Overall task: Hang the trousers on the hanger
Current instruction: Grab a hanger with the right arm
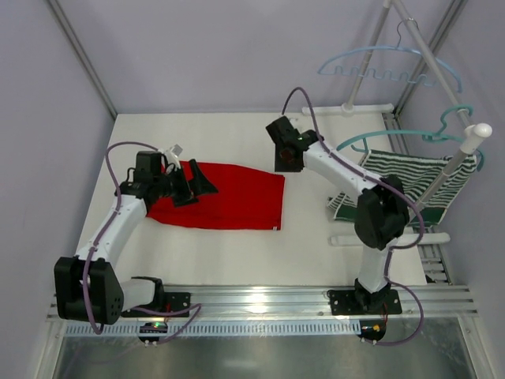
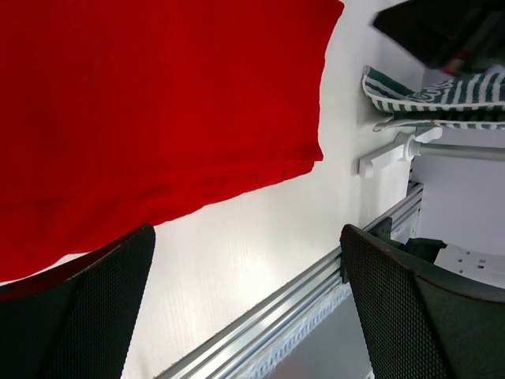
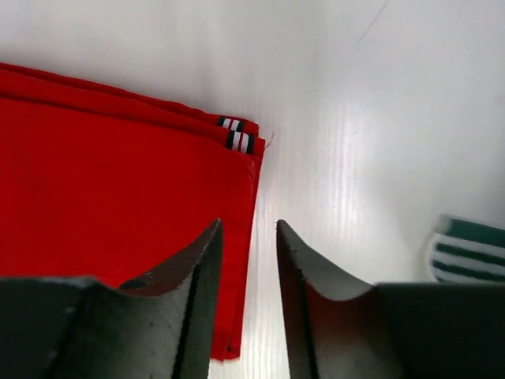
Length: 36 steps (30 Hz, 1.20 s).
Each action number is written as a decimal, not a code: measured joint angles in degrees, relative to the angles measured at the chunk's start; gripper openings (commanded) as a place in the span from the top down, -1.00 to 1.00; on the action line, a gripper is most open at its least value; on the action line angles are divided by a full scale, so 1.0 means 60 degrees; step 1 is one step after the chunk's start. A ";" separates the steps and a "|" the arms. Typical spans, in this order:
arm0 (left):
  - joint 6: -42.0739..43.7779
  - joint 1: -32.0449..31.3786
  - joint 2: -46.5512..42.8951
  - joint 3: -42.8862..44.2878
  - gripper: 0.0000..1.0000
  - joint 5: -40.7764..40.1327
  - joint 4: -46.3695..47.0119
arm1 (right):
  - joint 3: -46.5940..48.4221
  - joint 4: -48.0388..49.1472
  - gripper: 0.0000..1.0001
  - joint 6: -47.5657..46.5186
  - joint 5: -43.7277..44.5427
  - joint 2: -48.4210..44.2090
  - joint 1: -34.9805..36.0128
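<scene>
The red trousers (image 1: 229, 197) lie folded flat on the white table. The pale blue hanger (image 1: 387, 67) hangs on the rack at the back right, away from both arms. My left gripper (image 1: 197, 185) is open over the trousers' left end. In the left wrist view its gripper (image 2: 246, 230) has wide jaws with nothing between them, and the red cloth (image 2: 158, 103) lies beyond. My right gripper (image 1: 286, 162) hovers at the trousers' right edge. In the right wrist view its gripper (image 3: 247, 223) stands narrowly open above that edge (image 3: 118, 197), with the striped trim (image 3: 237, 134) ahead.
A green-and-white striped garment (image 1: 410, 178) lies on a white rack at the right, and it also shows in the left wrist view (image 2: 442, 91). A darker teal hanger (image 1: 442, 130) hangs above it. An aluminium rail (image 1: 260, 296) runs along the near edge.
</scene>
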 measured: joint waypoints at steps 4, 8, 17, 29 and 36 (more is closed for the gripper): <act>-0.0120 0.0000 -0.0240 -0.0142 -1.00 0.0051 0.0142 | 0.1479 -0.1435 -0.22 0.0237 0.0747 -0.1636 0.0186; -0.0171 0.0000 -0.0401 -0.0149 -1.00 0.0098 0.0193 | 0.3268 -0.1632 -0.45 0.0437 0.1428 -0.3435 0.0415; -0.0229 0.0000 -0.0528 -0.0262 -0.90 0.0517 0.0674 | 0.4178 0.0091 -0.47 -0.0146 0.3206 -0.4095 0.0149; -0.0390 0.0000 -0.1741 -0.0765 -0.91 0.0790 0.1457 | 0.4280 0.3151 -0.47 -0.1370 0.4517 -0.1727 -0.0033; -0.0368 -0.0193 -0.1778 -0.0776 -0.90 0.0681 0.1435 | 0.6364 0.5982 -0.47 -0.3282 0.5257 0.1016 -0.0149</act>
